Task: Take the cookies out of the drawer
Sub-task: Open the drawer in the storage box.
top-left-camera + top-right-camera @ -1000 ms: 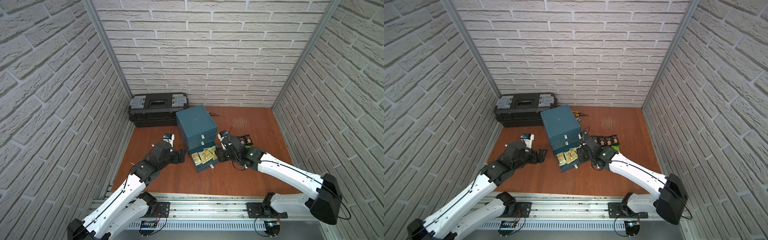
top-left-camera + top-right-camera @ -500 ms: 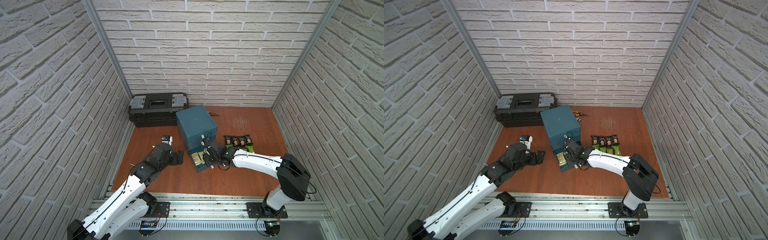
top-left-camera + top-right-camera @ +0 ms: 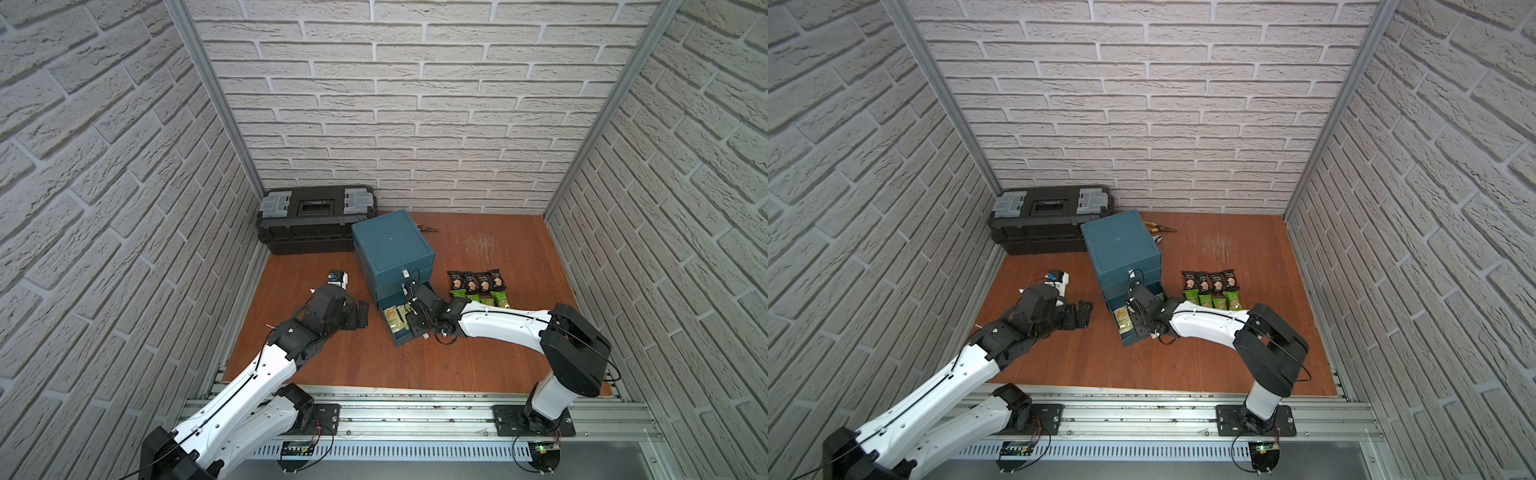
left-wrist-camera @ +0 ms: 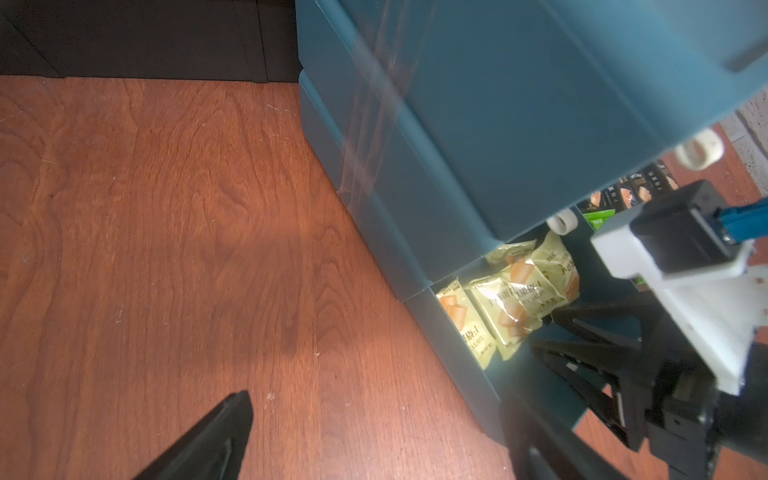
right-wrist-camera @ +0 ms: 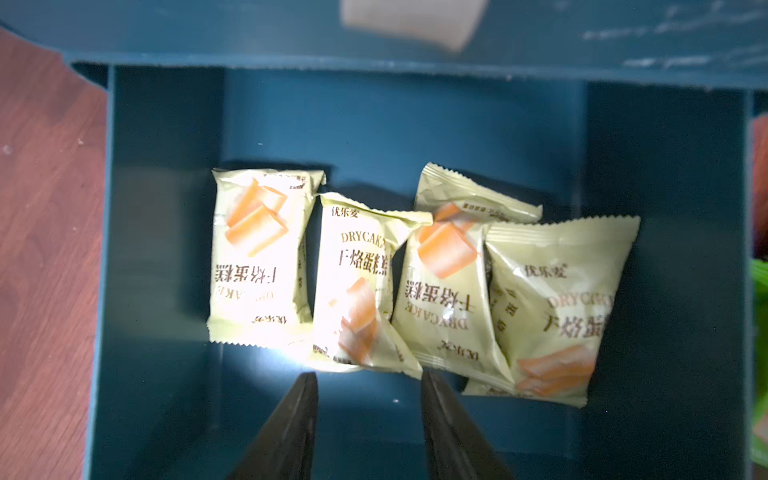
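risk first: the four cream cookie packets (image 5: 415,282) in the open bottom drawer (image 5: 166,395) overlap each other, so if the right hand (image 5: 368,386) bites down where it's lined up it could pinch two wrappers at once, or just catch a crimped edge and let it slide off. wrappers look slick and puffy imo, so a shallow grip prob slips. the fingers could also snag the drawer's front wall on the way in or out and drag the whole teal cabinet (image 3: 392,245), since nothing's bracing it.

right arm is stretched low across the tabletop (image 3: 415,357), wrist dipped over the drawer, fingers parted with a packet-wide gap and nothing between them, tips just short of the second packet from the left in the wrist view.

left hand (image 3: 359,316) hangs well above the tabletop beside the cabinet, well apart from the drawer; its fingers (image 4: 216,436) look spread and empty, though only one shows clearly up close, so i'm not fully sure.

eight packets, black (image 3: 476,280) and green (image 3: 484,297), already sit in two rows on the tabletop right of the cabinet. four left inside.
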Available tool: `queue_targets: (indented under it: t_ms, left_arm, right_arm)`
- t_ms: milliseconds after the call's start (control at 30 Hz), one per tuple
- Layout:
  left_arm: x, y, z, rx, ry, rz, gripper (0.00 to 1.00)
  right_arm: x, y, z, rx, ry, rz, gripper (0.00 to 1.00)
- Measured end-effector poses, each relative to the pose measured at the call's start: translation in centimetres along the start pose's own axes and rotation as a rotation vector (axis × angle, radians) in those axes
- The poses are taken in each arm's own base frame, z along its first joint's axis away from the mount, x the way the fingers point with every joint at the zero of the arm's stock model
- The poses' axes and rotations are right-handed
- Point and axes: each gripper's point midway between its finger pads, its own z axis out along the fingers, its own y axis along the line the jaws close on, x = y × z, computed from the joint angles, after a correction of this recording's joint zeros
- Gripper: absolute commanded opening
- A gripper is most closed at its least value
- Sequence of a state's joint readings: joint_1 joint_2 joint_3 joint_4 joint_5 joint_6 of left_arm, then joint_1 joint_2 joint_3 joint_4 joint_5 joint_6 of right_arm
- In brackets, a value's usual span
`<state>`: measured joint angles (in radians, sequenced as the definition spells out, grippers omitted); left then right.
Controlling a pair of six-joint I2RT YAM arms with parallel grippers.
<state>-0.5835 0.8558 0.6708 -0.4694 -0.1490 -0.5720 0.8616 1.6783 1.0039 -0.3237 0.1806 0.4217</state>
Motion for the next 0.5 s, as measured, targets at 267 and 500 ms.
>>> queue_targets:
  t_ms: [267,500]
  left_arm:
    - [-0.3,-0.3,0.2,0.010,-0.008,-0.002,0.99]
    - [-0.3,-0.3,0.1,0.014,-0.012,-0.002,0.99]
  right_arm:
    - [0.6,-0.2,-0.5,-0.005,0.013,-0.013,0.48]
    - [-1.9,1.2,-1.4,-0.050,-0.031,-0.009,0.47]
